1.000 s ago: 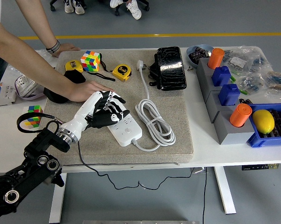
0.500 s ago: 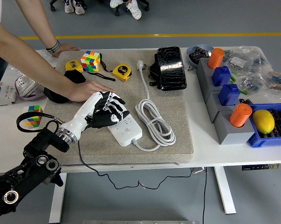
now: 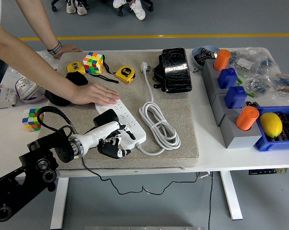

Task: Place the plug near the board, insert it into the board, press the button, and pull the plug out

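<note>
Down at the lower left of the frame, my left hand [image 3: 113, 141] has its fingers curled, seemingly holding nothing, touching the near edge of the white power strip [image 3: 125, 125] on the grey mat [image 3: 182, 120]. A person's hand [image 3: 94, 93] lies flat just above the strip's far end. Up at top centre, the white plug [image 3: 144, 66] lies on the mat, its cord coiled [image 3: 158, 125] right of the strip.

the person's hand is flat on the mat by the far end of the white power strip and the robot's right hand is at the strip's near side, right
Not quite. It is the robot's left hand, coming in from the picture's left; no right arm shows in the head view. The person's hand does lie flat on the mat by the far end of the white power strip.
</note>
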You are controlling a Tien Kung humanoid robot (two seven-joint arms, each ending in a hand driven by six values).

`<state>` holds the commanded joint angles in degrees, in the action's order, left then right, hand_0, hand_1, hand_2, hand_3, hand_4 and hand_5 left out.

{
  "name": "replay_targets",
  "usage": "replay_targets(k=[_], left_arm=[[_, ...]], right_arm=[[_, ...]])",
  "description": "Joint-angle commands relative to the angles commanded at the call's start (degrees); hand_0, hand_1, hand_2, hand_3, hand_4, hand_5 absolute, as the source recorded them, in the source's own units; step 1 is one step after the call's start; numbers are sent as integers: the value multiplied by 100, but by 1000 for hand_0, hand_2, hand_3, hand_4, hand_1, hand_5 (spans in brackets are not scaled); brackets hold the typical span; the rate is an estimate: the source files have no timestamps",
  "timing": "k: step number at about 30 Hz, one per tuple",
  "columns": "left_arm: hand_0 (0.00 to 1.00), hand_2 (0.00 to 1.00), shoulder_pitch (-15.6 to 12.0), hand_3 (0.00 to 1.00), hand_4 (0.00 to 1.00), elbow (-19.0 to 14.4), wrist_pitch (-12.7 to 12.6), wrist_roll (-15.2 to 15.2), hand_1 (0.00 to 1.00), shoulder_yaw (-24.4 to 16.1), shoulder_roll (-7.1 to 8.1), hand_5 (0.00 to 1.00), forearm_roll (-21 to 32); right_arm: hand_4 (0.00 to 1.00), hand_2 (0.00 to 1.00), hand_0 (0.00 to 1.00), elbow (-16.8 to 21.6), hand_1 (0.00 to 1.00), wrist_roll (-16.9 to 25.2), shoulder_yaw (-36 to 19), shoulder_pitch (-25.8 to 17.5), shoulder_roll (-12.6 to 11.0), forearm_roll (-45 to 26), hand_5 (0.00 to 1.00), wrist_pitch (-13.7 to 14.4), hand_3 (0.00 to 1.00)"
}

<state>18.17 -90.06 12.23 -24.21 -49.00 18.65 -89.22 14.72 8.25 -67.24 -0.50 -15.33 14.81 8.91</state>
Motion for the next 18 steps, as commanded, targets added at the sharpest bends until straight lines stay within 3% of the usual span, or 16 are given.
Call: replay_targets(k=[18], left_arm=[[61,149,56,836,783,267,-139,92,85,121,-87,2,-102]], right_arm=[[815,521,548,3,569,7,-1,-29,2,-8,351,0,504]])
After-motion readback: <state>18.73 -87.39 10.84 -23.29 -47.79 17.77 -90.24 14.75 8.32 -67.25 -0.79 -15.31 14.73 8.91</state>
